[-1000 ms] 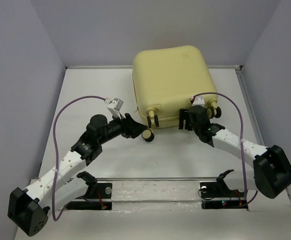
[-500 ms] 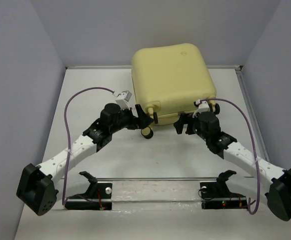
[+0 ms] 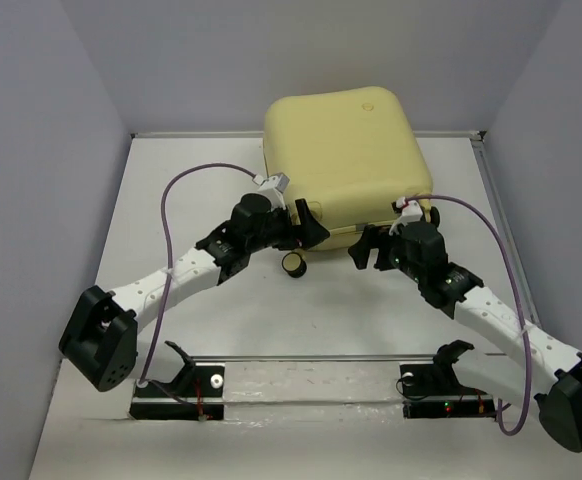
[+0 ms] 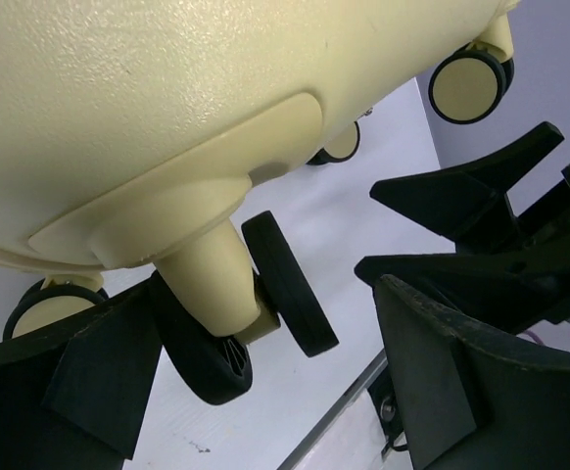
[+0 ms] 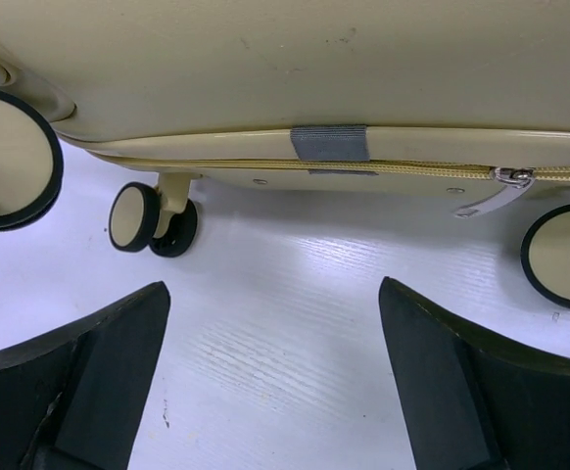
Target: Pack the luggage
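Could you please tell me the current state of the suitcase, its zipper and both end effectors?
luggage: closed, lying on its broad side.
zipper: shut along the stretch in view; pull hanging loose.
left end effector: open, fingers either side of a caster wheel, not clamped on it.
right end effector: open, empty, facing the zipper seam.

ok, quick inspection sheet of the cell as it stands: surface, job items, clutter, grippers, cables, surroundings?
Surface: white table.
Job's things: luggage closed, lying flat at the far side, wheels toward the arms.
Clutter: nothing seen.
Grippers: left gripper open, straddling a caster wheel, contact unclear; right gripper open, empty, facing the zipper.
Cables: left purple cable and right purple cable each loop off a wrist.
Surroundings: plain grey walls on three sides.
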`<state>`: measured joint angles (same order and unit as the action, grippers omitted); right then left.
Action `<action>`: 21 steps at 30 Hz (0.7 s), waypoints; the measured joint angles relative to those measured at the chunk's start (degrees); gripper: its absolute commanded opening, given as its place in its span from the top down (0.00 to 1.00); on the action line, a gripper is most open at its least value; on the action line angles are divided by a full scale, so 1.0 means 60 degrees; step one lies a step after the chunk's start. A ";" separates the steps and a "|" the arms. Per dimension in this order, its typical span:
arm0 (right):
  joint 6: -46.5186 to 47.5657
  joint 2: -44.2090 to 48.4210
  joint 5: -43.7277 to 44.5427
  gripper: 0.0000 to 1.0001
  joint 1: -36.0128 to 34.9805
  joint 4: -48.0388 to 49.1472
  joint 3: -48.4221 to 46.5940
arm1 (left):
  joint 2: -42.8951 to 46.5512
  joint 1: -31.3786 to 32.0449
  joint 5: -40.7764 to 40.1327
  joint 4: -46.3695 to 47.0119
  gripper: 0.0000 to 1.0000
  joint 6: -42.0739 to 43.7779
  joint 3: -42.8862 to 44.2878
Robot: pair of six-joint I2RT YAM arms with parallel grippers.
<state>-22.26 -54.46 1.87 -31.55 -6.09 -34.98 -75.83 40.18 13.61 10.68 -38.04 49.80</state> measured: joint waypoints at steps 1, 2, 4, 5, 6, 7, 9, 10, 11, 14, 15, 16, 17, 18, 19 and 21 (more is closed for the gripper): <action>-0.0007 0.0007 -0.0022 0.05 0.0000 0.0000 -0.0011 | -0.0102 0.0000 -0.0051 0.0080 0.09 -0.0131 0.0029; -0.0011 0.0018 -0.0029 0.05 0.0000 -0.0004 -0.0015 | -0.0146 0.0000 -0.0098 0.0113 0.11 -0.0215 0.0029; -0.0022 0.0066 0.0084 0.05 0.0000 -0.0051 -0.0015 | -0.0186 0.0000 -0.0277 0.0244 0.18 -0.0430 0.0015; -0.0044 0.0098 0.0200 0.05 0.0000 -0.0084 -0.0015 | -0.0186 0.0000 -0.0364 0.0455 0.21 -0.0579 -0.0029; -0.0080 0.0120 0.0284 0.06 0.0000 -0.0102 -0.0015 | -0.0164 0.0000 -0.0441 0.0663 0.28 -0.0710 -0.0117; -0.0120 0.0149 0.0459 0.09 0.0000 -0.0109 0.0000 | -0.0153 0.0000 -0.0521 0.0841 0.33 -0.0820 -0.0186; -0.0288 0.0219 0.0801 0.14 0.0000 -0.0036 0.0113 | -0.0149 -0.0004 -0.0637 0.1137 0.58 -0.1031 -0.0393; -0.0448 0.0262 0.1067 0.16 0.0000 0.0069 0.0251 | -0.0149 -0.0011 -0.0714 0.1337 0.65 -0.1198 -0.0543; -0.0554 0.0288 0.1282 0.20 0.0000 0.0182 0.0386 | -0.0138 -0.0015 -0.0772 0.1468 0.70 -0.1399 -0.0623; -0.0911 0.0324 0.1851 0.33 0.0000 0.0820 0.1049 | -0.0058 -0.0022 -0.0852 0.1909 0.82 -0.1650 -0.0900; -0.1002 0.0321 0.1963 0.37 0.0000 0.0994 0.1242 | -0.0040 -0.0022 -0.0852 0.2116 0.88 -0.1716 -0.1005; -0.1158 0.0313 0.2109 0.42 0.0000 0.1268 0.1472 | -0.0025 -0.0025 -0.0852 0.2259 0.91 -0.1767 -0.1082; -0.1279 0.0317 0.2266 0.44 0.0000 0.1537 0.1752 | -0.0011 -0.0025 -0.0856 0.2361 0.94 -0.1818 -0.1151; -0.1421 0.0317 0.2390 0.43 0.0000 0.1745 0.1967 | -0.0004 -0.0025 -0.0856 0.2455 0.94 -0.1854 -0.1198; -0.1588 0.0321 0.2568 0.41 0.0000 0.2014 0.2193 | 0.0015 -0.0025 -0.0856 0.2594 0.94 -0.1909 -0.1282; -0.1810 0.0331 0.2860 0.30 0.0007 0.2291 0.2401 | 0.0098 -0.0033 -0.0871 0.2838 0.94 -0.2051 -0.1453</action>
<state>-33.12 -52.47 19.03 -31.51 7.66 -20.58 -75.24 39.99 8.38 27.70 -50.35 41.08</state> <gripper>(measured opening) 0.586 0.661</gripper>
